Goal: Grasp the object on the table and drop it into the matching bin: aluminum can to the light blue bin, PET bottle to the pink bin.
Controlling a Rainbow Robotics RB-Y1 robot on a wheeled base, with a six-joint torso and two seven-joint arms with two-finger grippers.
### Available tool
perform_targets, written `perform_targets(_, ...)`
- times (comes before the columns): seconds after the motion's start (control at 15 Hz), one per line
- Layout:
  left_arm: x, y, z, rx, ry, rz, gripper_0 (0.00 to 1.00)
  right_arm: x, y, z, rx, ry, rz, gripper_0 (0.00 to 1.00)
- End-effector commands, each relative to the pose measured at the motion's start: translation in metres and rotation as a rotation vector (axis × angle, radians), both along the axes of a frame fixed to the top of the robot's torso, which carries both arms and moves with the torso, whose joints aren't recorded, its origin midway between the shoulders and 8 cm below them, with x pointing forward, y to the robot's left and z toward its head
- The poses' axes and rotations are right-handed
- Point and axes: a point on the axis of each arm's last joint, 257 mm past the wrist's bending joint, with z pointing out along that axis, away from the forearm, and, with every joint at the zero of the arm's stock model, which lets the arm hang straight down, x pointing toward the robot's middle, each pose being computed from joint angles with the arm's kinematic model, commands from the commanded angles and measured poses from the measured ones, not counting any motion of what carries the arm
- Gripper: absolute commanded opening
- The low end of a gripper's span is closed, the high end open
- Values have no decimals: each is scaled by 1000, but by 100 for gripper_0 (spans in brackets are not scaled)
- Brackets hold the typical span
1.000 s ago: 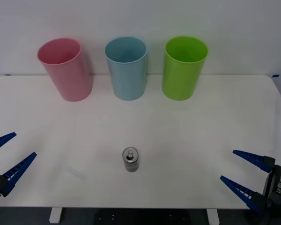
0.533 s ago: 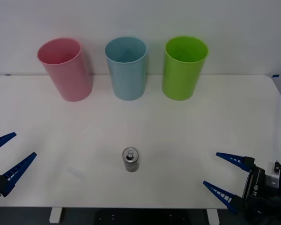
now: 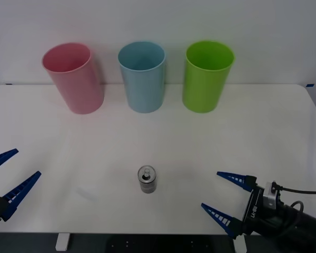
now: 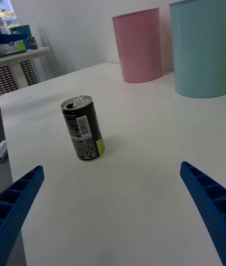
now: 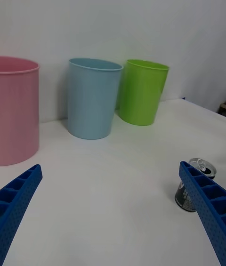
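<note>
Can (image 3: 147, 179): upright, near centre of bench (image 3: 263, 126), free for pickup.
Right gripper (image 3: 226, 198): fingers apart, low, aimed at can.
Left gripper (image 3: 9, 175): fingers apart, parked near-left.
Destination: light blue bin (image 3: 142, 76), far centre.

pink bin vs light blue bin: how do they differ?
Colour: the tall pink plastic bin is pink, the tall light blue plastic bin is light blue. Position: in the front view the pink bin is the leftmost of the row, the light blue bin stands in the middle, almost straight behind the small dark metal can. Shared: both are upright, open-topped, tapering downward, and alike in size.
</note>
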Motion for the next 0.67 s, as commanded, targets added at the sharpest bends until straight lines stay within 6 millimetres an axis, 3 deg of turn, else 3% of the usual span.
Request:
perform_targets(0.07,0,0,0,0,0,0,100,7,19,-3,3,-11,-13,100)
perform_targets(0.67,0,0,0,0,0,0,100,14,73,-19,-29,-12,-6,100)
